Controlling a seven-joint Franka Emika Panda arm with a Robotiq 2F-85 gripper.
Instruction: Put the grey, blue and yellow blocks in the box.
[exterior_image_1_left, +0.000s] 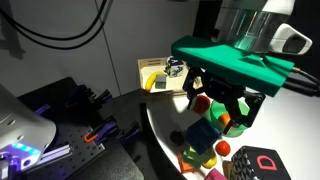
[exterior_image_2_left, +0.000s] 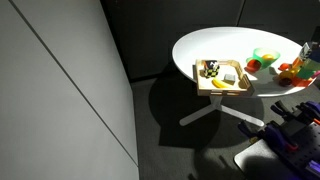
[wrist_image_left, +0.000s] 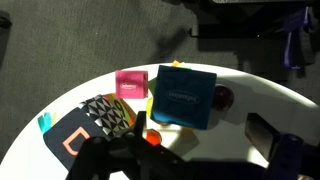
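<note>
Blue block (wrist_image_left: 185, 97): matte, square-faced cube, centre of the wrist view, on a smooth white round table (wrist_image_left: 60, 100). Pink block (wrist_image_left: 130, 85) sits just beside it, frame left. Gripper (exterior_image_1_left: 222, 108) hangs well above the blocks; its fingers are fully open. Tan open box (exterior_image_2_left: 243, 78) sits well apart.

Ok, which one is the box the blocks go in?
Look for the round white table. Most coloured blocks are heaped on one side; the box sits apart from them, right at the table's edge. It is the only flat, pale, open tray, with a yellow piece lying inside.
</note>
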